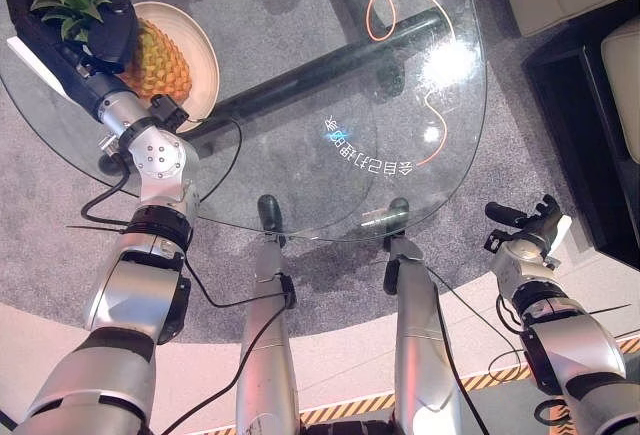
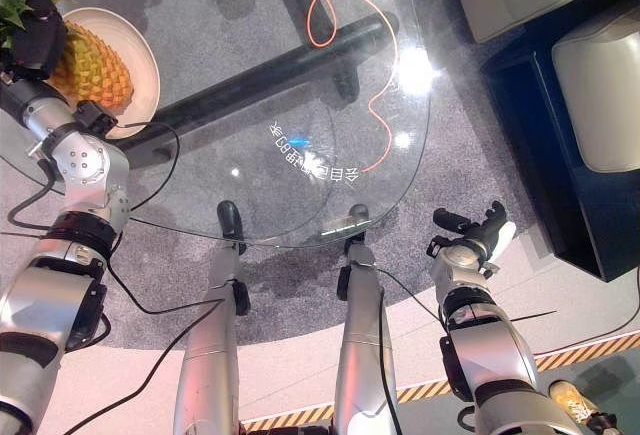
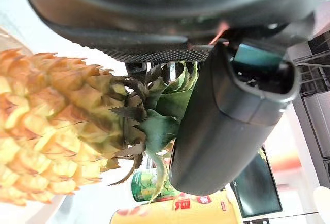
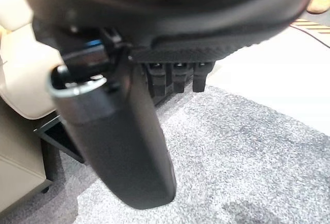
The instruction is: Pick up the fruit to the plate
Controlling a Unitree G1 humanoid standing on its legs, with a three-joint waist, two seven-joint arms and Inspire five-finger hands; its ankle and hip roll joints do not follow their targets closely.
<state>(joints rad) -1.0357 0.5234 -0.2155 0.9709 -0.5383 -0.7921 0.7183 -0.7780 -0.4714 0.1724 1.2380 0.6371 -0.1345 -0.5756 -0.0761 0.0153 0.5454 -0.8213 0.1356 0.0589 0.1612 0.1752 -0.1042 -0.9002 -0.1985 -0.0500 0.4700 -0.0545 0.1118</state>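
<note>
- One pineapple (image 1: 155, 60) lies on the plate (image 1: 205, 60) at the glass table's (image 1: 300, 105) far left edge, my left hand's (image 1: 70, 30) fingers clamped round its crown.
- Placing step, I judge; next, uncurl and lift away.
- My right hand (image 1: 525, 230) idles off the table, fingers slack.

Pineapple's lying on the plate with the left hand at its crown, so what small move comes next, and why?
Probably open the left hand and ease it off the leaves. The pineapple already lies on the plate, with the thumb curled against its crown. The right hand hangs beside the table.
</note>
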